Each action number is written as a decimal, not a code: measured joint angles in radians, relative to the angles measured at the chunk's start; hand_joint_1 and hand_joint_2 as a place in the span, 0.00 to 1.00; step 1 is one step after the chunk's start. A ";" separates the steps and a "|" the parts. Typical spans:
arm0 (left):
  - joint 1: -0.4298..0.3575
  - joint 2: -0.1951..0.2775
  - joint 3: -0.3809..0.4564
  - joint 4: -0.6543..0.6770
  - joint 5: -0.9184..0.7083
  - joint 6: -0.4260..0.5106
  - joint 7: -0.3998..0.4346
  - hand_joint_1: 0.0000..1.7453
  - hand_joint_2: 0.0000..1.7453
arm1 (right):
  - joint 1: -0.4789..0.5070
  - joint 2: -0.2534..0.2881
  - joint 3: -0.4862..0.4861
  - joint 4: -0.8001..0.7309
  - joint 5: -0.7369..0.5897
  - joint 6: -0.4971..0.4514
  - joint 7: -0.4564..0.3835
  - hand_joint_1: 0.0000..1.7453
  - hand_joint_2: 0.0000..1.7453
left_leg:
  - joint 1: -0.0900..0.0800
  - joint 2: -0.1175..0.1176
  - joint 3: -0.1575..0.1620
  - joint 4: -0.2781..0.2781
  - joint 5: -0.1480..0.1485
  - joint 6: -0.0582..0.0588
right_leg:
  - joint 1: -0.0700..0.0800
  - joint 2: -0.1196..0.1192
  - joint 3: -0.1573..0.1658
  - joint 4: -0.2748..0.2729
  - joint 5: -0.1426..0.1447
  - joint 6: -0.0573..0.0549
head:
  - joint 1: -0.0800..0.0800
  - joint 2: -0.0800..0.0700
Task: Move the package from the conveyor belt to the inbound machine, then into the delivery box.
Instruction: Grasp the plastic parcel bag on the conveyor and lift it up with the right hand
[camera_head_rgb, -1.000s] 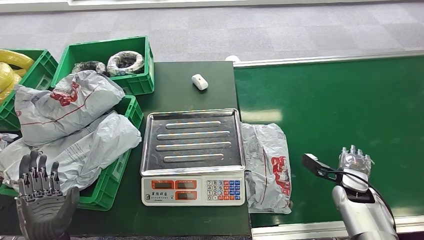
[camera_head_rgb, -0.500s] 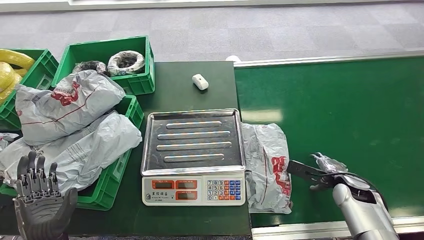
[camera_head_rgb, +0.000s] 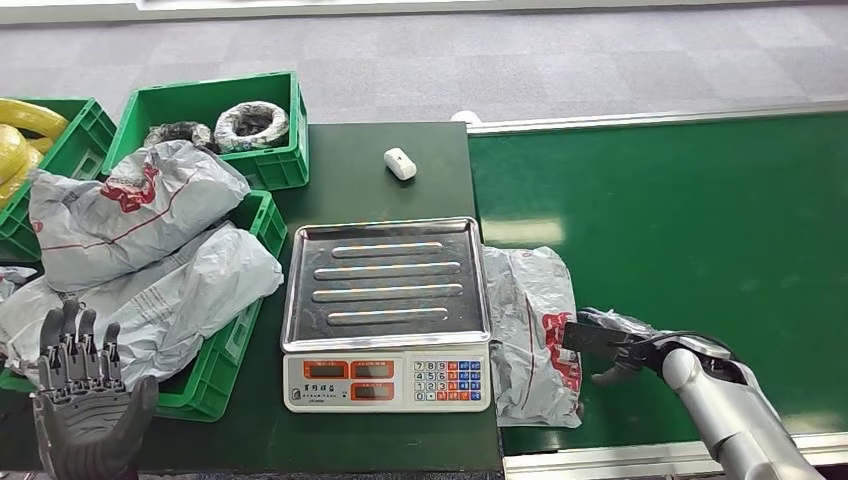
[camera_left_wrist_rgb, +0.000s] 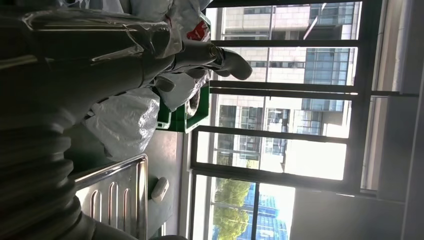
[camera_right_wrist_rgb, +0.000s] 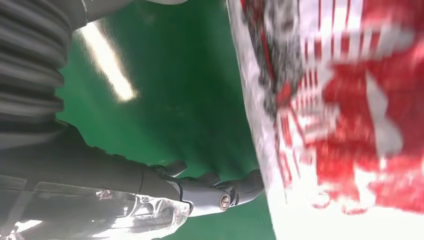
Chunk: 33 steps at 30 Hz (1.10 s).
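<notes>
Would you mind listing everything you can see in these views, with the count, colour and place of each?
Package on belt: one, grey with red print, at the conveyor's edge beside the scale.
Conveyor belt: one, green, right side.
Scale: one, steel tray, white keypad front, table centre.
Small device: one, white, on the table behind the scale.
Crates: at least three, green, left side.
Bagged packages: at least two, grey, piled on the near crate.
Wrapped rolls: two, in the far crate.
Yellow items: far-left crate.
Right hand: fingers at the package's edge.
Left hand: dark, fingers spread, holding nothing.
</notes>
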 joint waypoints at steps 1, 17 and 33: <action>0.000 0.000 0.000 0.000 0.000 -0.001 0.000 0.00 1.00 | 0.001 -0.003 0.010 0.000 -0.009 0.002 -0.008 0.00 1.00 | 0.000 0.000 0.000 0.000 0.000 0.000 | 0.000 0.000 0.000 0.000 0.000 0.000 | 0.000 0.000; 0.000 0.000 0.000 0.000 -0.002 -0.003 0.001 0.00 1.00 | 0.036 -0.012 0.077 -0.056 -0.063 0.003 -0.043 0.00 1.00 | 0.000 0.001 0.001 0.000 0.000 0.000 | 0.000 0.000 0.000 0.000 0.000 0.000 | 0.000 0.000; 0.003 0.000 0.000 0.001 -0.004 -0.012 -0.002 0.00 1.00 | 0.182 -0.029 0.154 -0.336 -0.125 0.016 -0.048 0.95 1.00 | 0.001 0.002 0.001 0.000 -0.001 -0.001 | 0.002 0.001 0.000 0.000 0.000 0.000 | 0.000 0.000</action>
